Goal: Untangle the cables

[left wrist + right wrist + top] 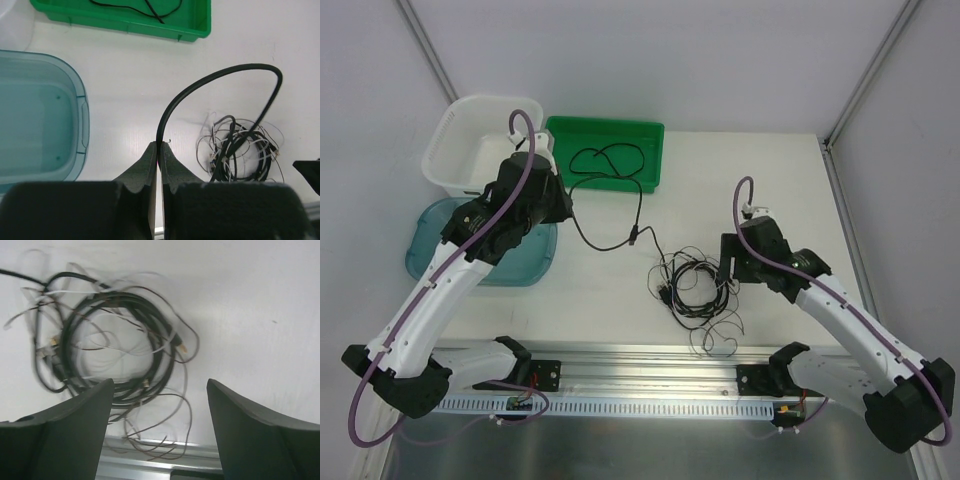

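A tangle of cables (695, 285) lies on the white table near its front edge: thick black coils (167, 352), a thin white cord (125, 351) and a hair-thin brown wire (190, 415). One black cable (220, 75) arches up out of the tangle (240, 150) into my left gripper (160, 146), which is shut on it. In the top view that cable (638, 205) loops in front of the green tray (655, 150). My left gripper (565, 200) hangs left of the tray's front. My right gripper (160, 382) stands open just above the tangle's right side, with nothing between its fingers.
A translucent blue tub (82, 120) sits left of the left gripper, and a white tub (445, 150) stands behind it. A metal rail (650, 355) runs along the table's near edge; brown wire ends reach over it.
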Controlling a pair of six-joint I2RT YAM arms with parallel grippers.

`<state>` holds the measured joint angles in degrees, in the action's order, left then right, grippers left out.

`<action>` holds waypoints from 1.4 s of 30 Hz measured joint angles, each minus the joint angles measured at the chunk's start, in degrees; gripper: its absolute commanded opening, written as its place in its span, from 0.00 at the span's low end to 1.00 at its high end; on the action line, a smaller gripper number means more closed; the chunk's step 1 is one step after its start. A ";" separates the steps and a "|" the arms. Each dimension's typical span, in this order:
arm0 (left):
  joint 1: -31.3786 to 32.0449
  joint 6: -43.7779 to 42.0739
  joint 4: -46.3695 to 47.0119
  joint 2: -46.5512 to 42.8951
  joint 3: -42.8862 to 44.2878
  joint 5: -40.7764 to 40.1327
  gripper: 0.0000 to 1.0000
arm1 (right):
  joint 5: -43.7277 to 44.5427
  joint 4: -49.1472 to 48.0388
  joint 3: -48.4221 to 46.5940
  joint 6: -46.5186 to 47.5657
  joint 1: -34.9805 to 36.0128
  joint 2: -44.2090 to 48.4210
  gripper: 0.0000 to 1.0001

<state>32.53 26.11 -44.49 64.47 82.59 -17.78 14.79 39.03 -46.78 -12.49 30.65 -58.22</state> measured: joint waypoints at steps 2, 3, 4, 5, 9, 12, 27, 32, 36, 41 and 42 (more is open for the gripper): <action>0.00 0.07 -0.28 0.00 0.00 1.99 0.00 | -3.74 -1.79 -1.01 2.73 1.14 1.57 0.79; 0.00 0.09 -0.46 0.00 0.00 2.80 0.00 | -5.73 -3.15 -1.75 4.35 1.81 1.84 0.79; 0.00 0.11 -0.55 0.00 0.00 3.58 0.00 | -7.87 -4.70 -2.62 6.12 2.43 1.73 0.79; 0.00 0.15 -0.63 0.00 0.04 3.93 0.00 | -9.92 -6.40 -3.30 7.67 2.95 1.33 0.79; -0.02 0.28 -1.33 -0.33 1.22 5.35 0.00 | -18.27 -14.23 -5.70 13.92 4.57 -4.28 0.79; 0.00 0.44 -1.51 -1.16 2.93 5.88 0.00 | -23.58 -19.87 -6.34 17.49 4.92 -10.82 0.79; 0.00 2.91 -1.84 -3.85 5.38 7.58 0.00 | -38.42 -42.51 -13.00 19.08 5.46 -38.25 0.68; 0.00 3.15 -1.79 -3.85 5.14 7.67 0.00 | -41.48 -46.18 -13.18 17.57 6.03 -41.62 0.25; 0.00 3.23 -1.53 -4.33 2.84 7.21 0.00 | -41.16 -44.83 -13.25 19.39 6.27 -40.39 0.01; 0.00 3.41 -1.20 -4.59 -2.10 6.71 0.00 | -35.63 -30.58 -19.78 25.77 6.19 -33.29 0.01; 0.00 3.52 -1.05 -4.59 -3.23 6.71 0.00 | -34.07 -27.26 -22.69 27.52 6.21 -31.58 0.01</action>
<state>32.53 29.63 -45.54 59.88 79.35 -11.07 -19.29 11.77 -69.47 15.03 36.86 -89.80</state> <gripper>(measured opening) 0.007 0.053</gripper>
